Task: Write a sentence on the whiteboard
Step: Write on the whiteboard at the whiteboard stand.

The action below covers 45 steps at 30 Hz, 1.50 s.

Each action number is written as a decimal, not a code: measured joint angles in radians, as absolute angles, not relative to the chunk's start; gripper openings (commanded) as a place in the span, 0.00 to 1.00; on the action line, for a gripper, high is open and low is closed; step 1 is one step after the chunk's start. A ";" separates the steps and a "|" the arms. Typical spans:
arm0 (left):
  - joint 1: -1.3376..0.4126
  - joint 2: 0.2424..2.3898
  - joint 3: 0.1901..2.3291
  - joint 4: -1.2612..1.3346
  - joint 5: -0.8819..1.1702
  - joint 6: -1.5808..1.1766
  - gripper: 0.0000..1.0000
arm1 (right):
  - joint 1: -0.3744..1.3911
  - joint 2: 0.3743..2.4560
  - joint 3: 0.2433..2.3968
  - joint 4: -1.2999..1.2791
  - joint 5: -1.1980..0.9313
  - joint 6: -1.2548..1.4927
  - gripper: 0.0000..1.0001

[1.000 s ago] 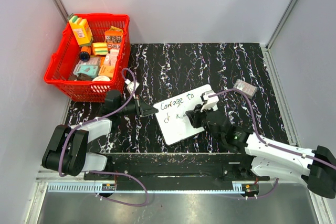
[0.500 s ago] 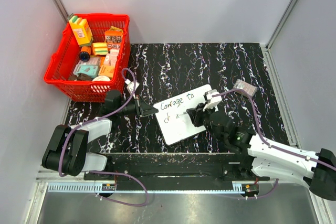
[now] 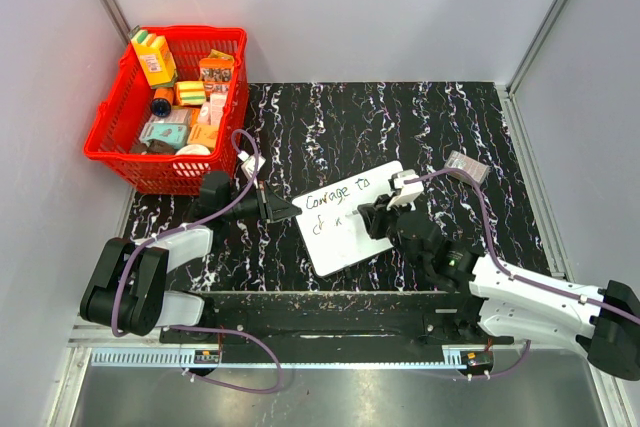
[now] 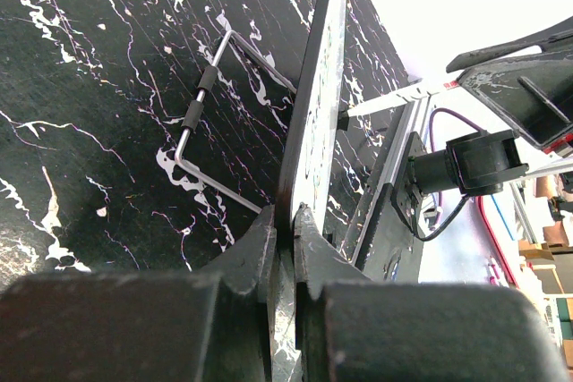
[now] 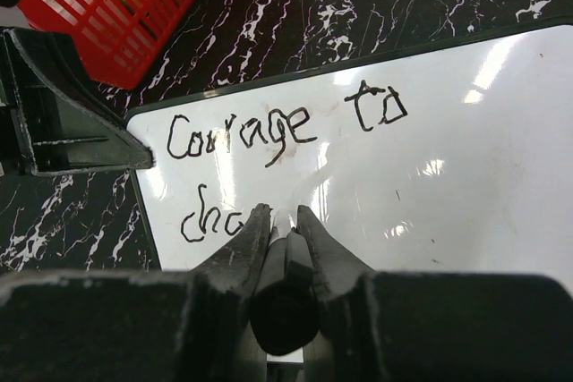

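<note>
The whiteboard (image 3: 368, 187) stands tilted on the black marble table, propped on a wire stand (image 4: 208, 80). My left gripper (image 3: 291, 210) is shut on its left edge, and in the left wrist view the board (image 4: 324, 78) runs edge-on between those jaws (image 4: 285, 221). The sentence (image 5: 240, 136) reads "Courage to" on the top line, with "cha" begun below it. My right gripper (image 5: 285, 215) is shut on a black marker (image 5: 286, 279). The marker's tip is at the board, just right of the "cha". From above, the right gripper (image 3: 368, 215) covers the board's right side.
A red basket (image 3: 190, 32) full of small packets stands at the far left corner. Grey walls close in the table on three sides. A small grey box (image 3: 467, 167) under the right arm's cable lies on the table, right of the board.
The right gripper with the marker has shifted slightly along the second line of writing. The left gripper and the board have stayed where they were.
</note>
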State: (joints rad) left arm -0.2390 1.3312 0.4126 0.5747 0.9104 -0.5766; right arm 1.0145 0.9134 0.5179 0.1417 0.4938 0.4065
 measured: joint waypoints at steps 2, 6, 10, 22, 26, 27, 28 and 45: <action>-0.239 1.331 0.413 0.575 0.910 -0.577 0.00 | 1.015 0.914 0.518 0.146 0.500 0.406 0.00; -0.239 1.331 0.413 0.575 0.910 -0.577 0.00 | 1.014 0.924 0.518 0.154 0.513 0.406 0.00; -0.239 1.331 0.413 0.575 0.910 -0.577 0.00 | 1.014 0.942 0.518 0.160 0.514 0.405 0.00; -0.239 1.331 0.413 0.575 0.910 -0.577 0.00 | 1.014 0.966 0.518 0.190 0.491 0.405 0.00; -0.239 1.331 0.413 0.575 0.910 -0.577 0.00 | 1.013 0.970 0.518 0.190 0.467 0.406 0.00; -0.239 1.331 0.413 0.574 0.910 -0.577 0.00 | 1.013 0.970 0.518 0.189 0.464 0.406 0.00; -0.239 1.331 0.413 0.575 0.910 -0.577 0.00 | 1.013 0.970 0.518 0.189 0.459 0.406 0.00; -0.239 1.332 0.413 0.575 0.910 -0.577 0.00 | 1.013 0.956 0.518 0.151 0.451 0.410 0.00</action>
State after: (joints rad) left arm -0.2390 1.3315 0.4126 0.5747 0.9100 -0.5766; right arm 1.0134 0.9558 0.5179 0.1509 0.4515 0.4099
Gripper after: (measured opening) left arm 0.083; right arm 0.194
